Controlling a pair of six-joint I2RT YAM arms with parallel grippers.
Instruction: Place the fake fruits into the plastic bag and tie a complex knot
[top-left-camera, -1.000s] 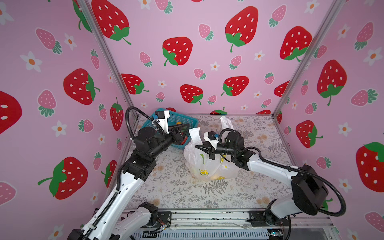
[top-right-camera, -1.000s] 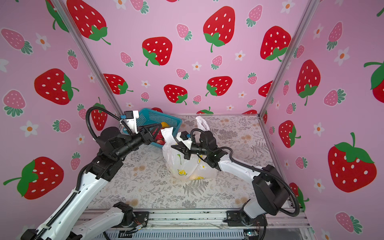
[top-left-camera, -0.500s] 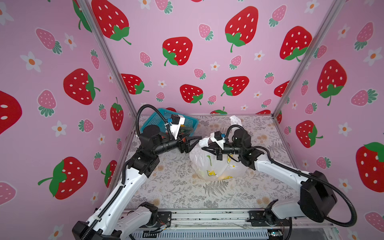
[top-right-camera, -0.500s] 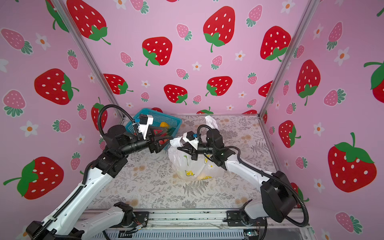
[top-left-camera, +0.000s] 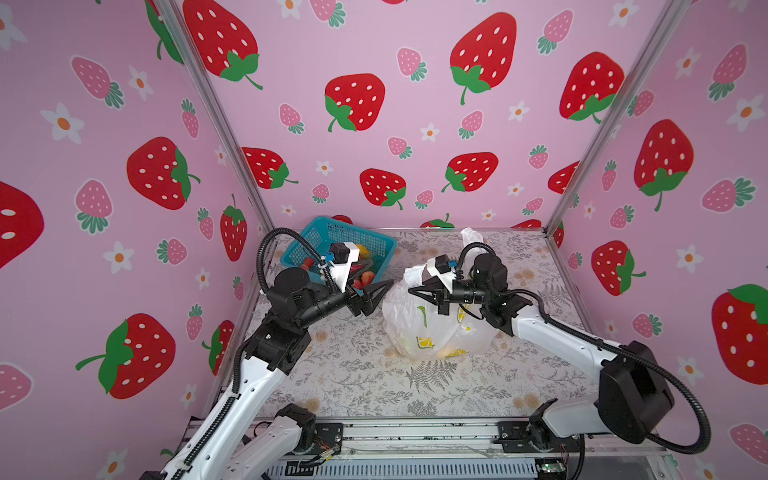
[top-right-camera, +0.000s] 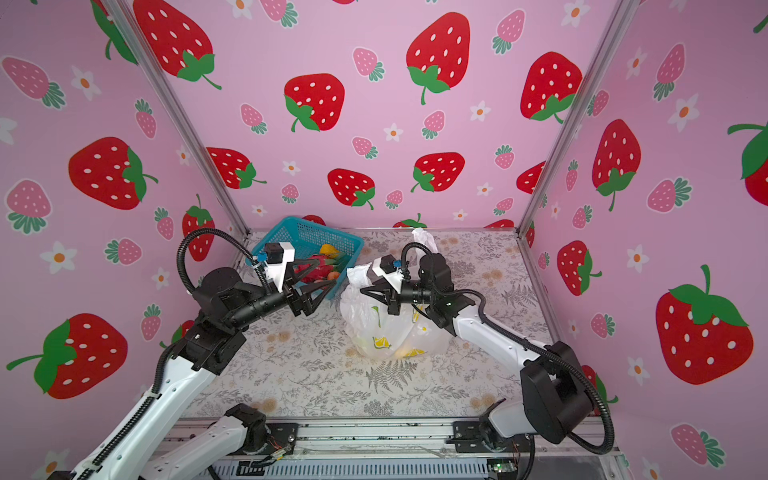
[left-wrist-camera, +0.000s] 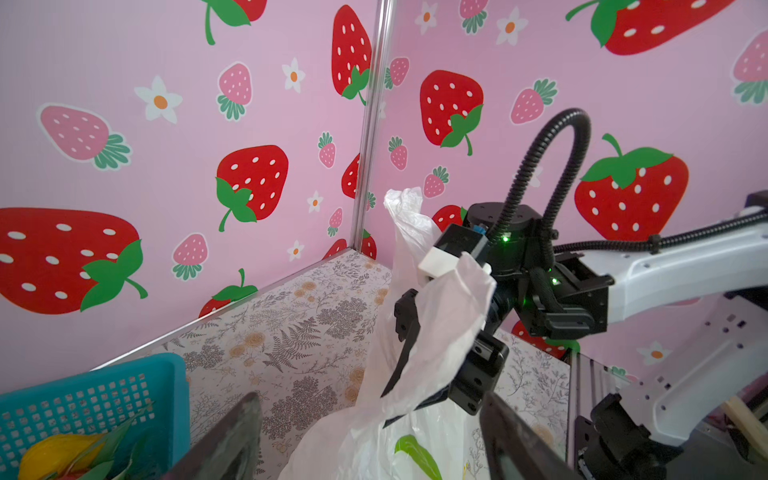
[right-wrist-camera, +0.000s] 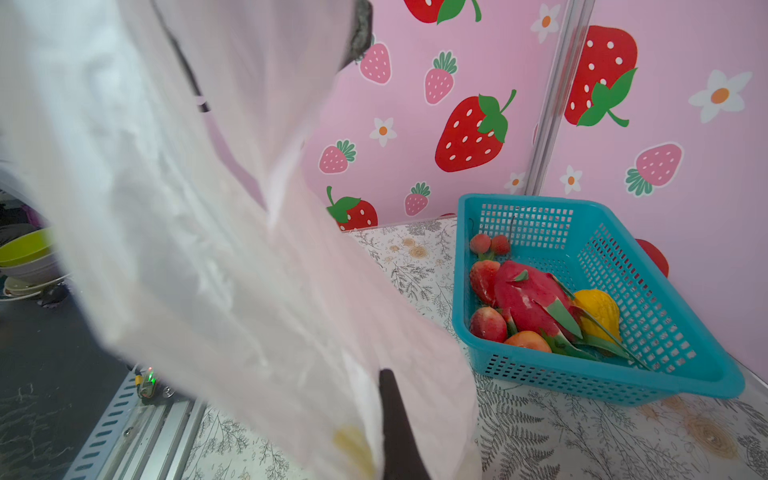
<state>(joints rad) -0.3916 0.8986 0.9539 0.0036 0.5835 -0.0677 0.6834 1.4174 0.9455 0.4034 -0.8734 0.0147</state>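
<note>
At nine o'clock of the thin white lemon-print plastic bag (top-left-camera: 432, 328), my left gripper (top-left-camera: 376, 296) hangs spread and empty, beside the teal mesh plastic basket (top-left-camera: 376, 243) holding glossy plastic fruits (right-wrist-camera: 536, 307). My right gripper (top-left-camera: 419, 291) is clamped on a bag handle strip (left-wrist-camera: 449, 316). I judge the left must next grip the bag's other handle.
</note>
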